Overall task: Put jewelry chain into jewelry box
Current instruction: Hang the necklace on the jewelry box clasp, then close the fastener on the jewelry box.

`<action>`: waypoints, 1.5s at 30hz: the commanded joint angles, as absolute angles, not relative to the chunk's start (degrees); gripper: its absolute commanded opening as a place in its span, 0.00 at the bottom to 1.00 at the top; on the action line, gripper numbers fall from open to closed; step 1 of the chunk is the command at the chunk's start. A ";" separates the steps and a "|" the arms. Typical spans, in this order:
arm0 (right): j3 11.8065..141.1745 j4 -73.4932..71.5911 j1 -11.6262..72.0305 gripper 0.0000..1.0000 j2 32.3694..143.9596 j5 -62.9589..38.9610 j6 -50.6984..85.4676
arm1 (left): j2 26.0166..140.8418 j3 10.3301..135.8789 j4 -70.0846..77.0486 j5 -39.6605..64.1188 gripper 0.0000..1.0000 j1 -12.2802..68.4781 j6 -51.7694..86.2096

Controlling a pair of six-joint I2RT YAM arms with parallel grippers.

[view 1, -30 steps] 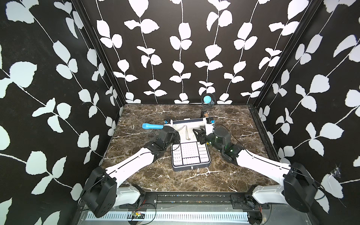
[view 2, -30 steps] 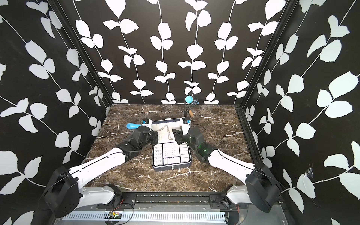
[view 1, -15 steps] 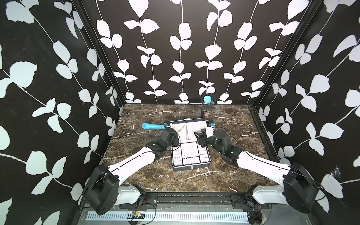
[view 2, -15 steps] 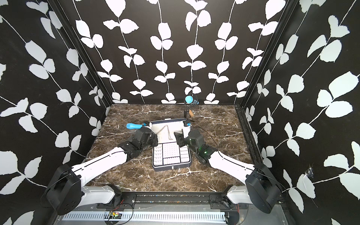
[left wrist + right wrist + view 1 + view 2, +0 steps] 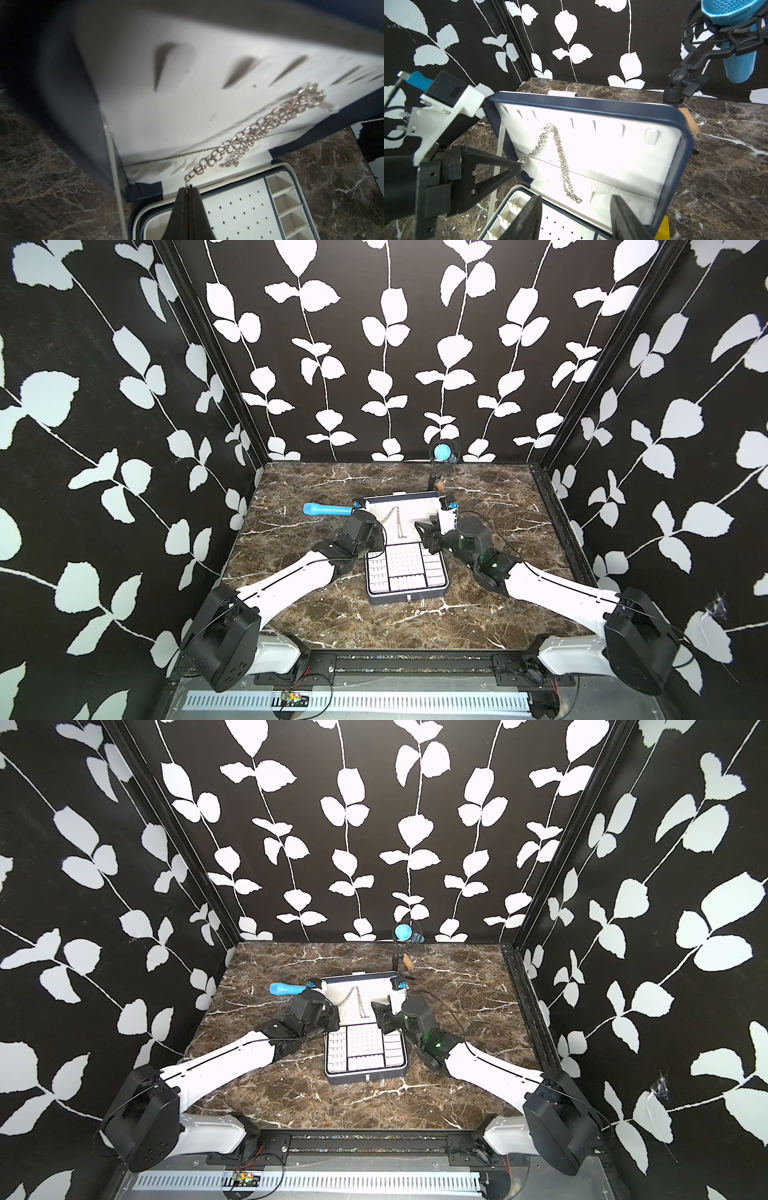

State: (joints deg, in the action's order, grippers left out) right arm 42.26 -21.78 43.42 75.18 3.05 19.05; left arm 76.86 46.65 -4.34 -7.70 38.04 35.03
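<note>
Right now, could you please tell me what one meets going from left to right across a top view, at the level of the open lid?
blue cylindrical object lying on the table → left gripper, shut on the chain's end → jewelry chain → right gripper, open

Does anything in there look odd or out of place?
Only the jewelry chain: it hangs lopsided from the jewelry box lid's lining, one end pinched in the left fingers, the other dangling loose.

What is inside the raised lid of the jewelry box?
The jewelry chain hangs on the lid lining of the jewelry box, one end pinched by the left gripper. The gathered pocket hides whatever it holds.
</note>
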 commanded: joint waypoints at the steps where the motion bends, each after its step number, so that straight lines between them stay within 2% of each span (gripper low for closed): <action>1: 42.22 -23.33 43.07 0.55 74.18 4.13 18.94 | 78.84 48.06 -5.80 -3.79 0.00 38.46 35.07; 13: 41.49 -23.71 43.09 0.55 73.49 4.66 18.63 | 79.36 46.67 -2.53 -2.86 0.00 39.72 34.79; 25: 40.79 -24.62 43.07 0.55 72.87 5.05 19.04 | 73.76 36.94 17.71 -5.53 0.00 42.62 31.57; 45: 39.92 -24.59 43.08 0.56 72.36 5.80 18.55 | 81.85 39.44 15.47 -9.41 0.00 43.51 30.60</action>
